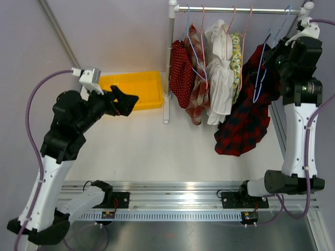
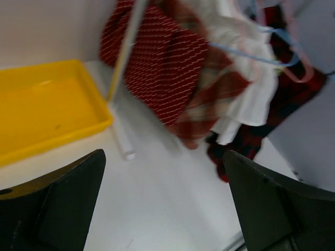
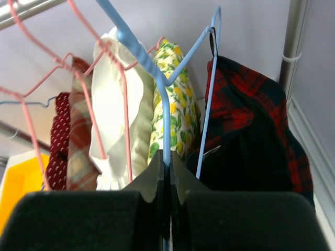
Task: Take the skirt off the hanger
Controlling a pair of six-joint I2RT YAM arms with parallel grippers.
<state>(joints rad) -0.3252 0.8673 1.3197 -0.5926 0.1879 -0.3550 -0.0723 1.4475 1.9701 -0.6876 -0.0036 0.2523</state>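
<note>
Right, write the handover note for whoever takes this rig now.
Left gripper: open, empty, raised beside the yellow tray.
Right gripper: shut on the wire of the blue hanger.
The plaid skirt hangs on that hanger, at the right end of the rail.
Done: hanger gripped.
Left: get the skirt off the hanger.

Red-and-navy plaid skirt [image 1: 242, 123] is still on the blue wire hanger [image 3: 165, 120], at the right end of the rail [image 1: 241, 9]. It's caught on one hanger arm and draping down, lower edge bunched leftward.
</note>
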